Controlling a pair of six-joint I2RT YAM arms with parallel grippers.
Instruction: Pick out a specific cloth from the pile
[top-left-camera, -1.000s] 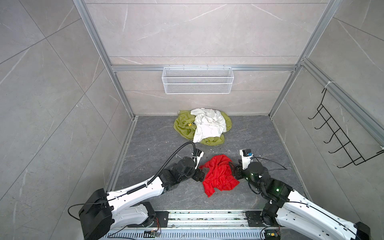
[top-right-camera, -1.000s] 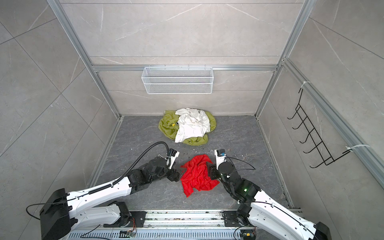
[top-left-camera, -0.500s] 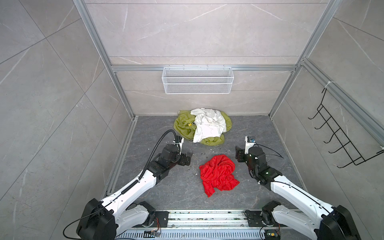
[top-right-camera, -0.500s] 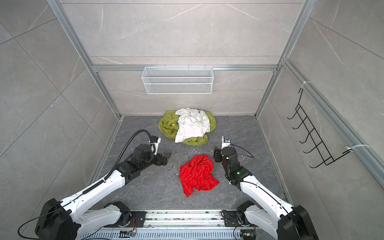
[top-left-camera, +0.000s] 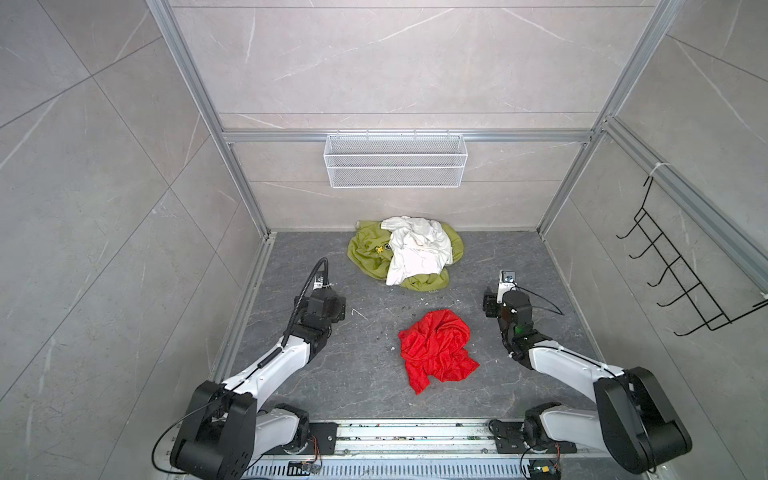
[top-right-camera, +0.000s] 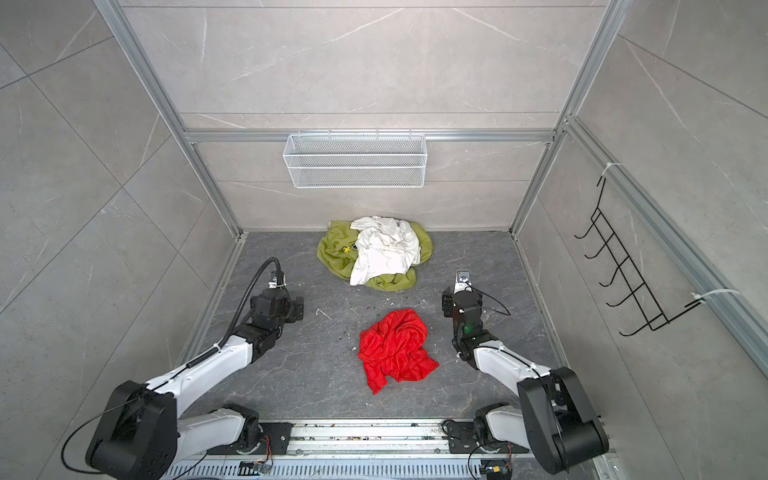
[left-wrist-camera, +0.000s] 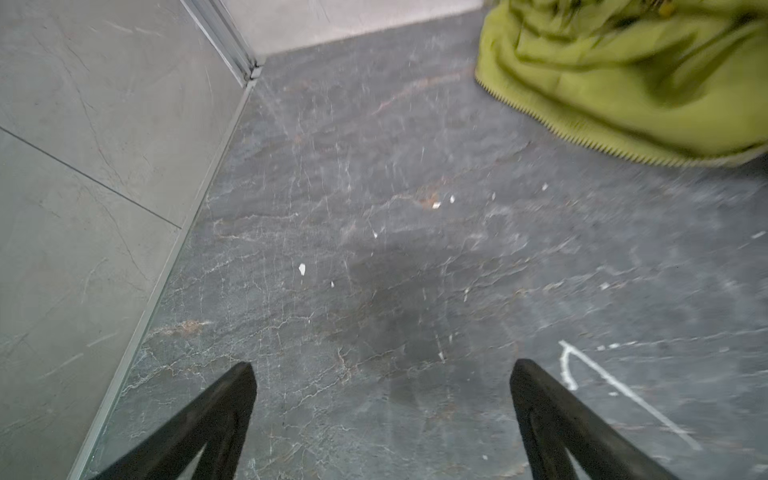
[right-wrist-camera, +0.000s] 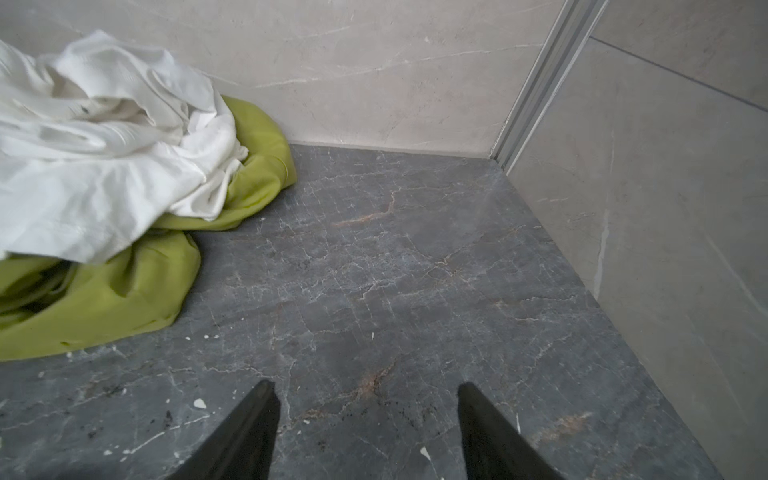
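Red cloth (top-left-camera: 438, 351) lies crumpled well apart from the pile (top-left-camera: 405, 253), so separation looks done. Short of the pile, left gripper (left-wrist-camera: 382, 365) and right gripper (right-wrist-camera: 365, 386) hover with jaws apart, empty.

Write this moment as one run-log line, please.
red cloth: on floor, apart from pile | left gripper: open, empty | right gripper: open, empty
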